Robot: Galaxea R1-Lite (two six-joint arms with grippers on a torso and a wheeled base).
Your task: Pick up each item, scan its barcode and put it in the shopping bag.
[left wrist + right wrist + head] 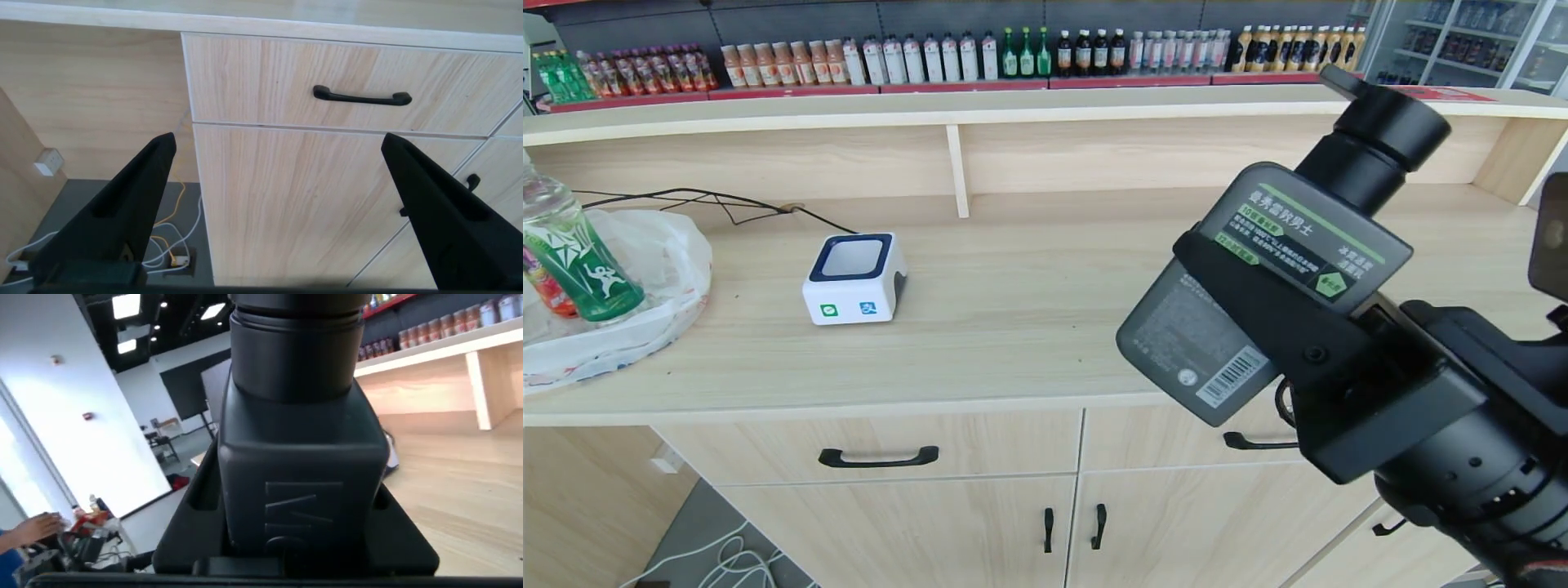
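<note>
My right gripper [1278, 306] is shut on a dark grey bottle [1262, 278] with a black cap, held tilted in the air above the counter's front right edge. Its barcode label [1232, 377] faces the head camera. The right wrist view has the same bottle [298, 449] up close between the fingers. A white scanner box [856, 278] with a dark-rimmed window sits on the counter left of centre. The white shopping bag [645, 310] lies at the far left with a green bottle [574, 253] in it. My left gripper [278, 212] hangs open, raised in front of the counter.
The wooden counter [1029, 327] has a raised back shelf [1013, 106] and a divider [958, 167]. A black cable [711, 200] runs from the scanner to the back left. Drawers and doors with black handles [878, 457] are below. Drink bottles line the shelves behind.
</note>
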